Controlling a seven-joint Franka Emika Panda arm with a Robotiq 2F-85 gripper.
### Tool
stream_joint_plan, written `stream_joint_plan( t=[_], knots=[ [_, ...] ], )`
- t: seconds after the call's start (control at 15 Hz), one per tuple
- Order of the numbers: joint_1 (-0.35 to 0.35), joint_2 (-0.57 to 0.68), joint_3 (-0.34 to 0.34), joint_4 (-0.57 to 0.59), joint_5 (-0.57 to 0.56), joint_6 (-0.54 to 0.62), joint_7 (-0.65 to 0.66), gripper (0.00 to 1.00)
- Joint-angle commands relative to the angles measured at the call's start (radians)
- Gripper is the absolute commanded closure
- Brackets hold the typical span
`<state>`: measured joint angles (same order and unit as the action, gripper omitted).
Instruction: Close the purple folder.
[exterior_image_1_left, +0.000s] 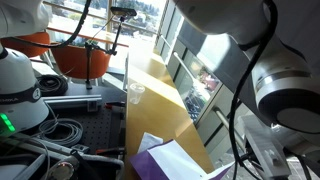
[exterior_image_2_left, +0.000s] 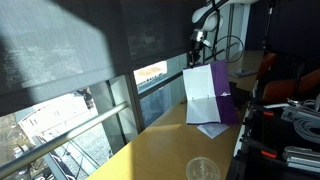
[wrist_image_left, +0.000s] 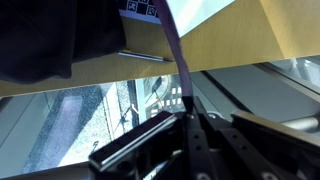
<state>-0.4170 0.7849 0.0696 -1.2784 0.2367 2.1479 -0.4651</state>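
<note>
The purple folder (exterior_image_2_left: 222, 100) stands open on the yellow wooden ledge (exterior_image_2_left: 160, 145). Its cover is lifted upright, with white sheets against it and on the ledge below. In an exterior view my gripper (exterior_image_2_left: 197, 60) is at the cover's top edge. In the wrist view the thin purple cover edge (wrist_image_left: 178, 55) runs down between my gripper's fingers (wrist_image_left: 190, 122), which are shut on it. The folder's purple corner (exterior_image_1_left: 148, 166) and white paper also show at the near end of the ledge (exterior_image_1_left: 160, 100), where the gripper is partly hidden.
A clear round plastic cup (exterior_image_2_left: 203, 168) sits on the ledge, also visible in an exterior view (exterior_image_1_left: 137, 93). Windows run along one side of the ledge. Cables and equipment (exterior_image_1_left: 40, 130) lie on the other side. My arm (exterior_image_1_left: 285, 90) fills the foreground.
</note>
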Motion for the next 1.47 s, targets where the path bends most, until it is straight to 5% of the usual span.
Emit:
stream_joint_plan(
  t=[0.0, 0.73, 1.4],
  knots=[
    [0.030, -0.060, -0.012, -0.139, -0.009, 0.043, -0.028, 1.00],
    [0.091, -0.081, -0.055, -0.074, -0.192, 0.093, -0.119, 1.00],
    [0.184, -0.097, -0.026, -0.255, -0.205, 0.361, -0.122, 1.00]
  ],
)
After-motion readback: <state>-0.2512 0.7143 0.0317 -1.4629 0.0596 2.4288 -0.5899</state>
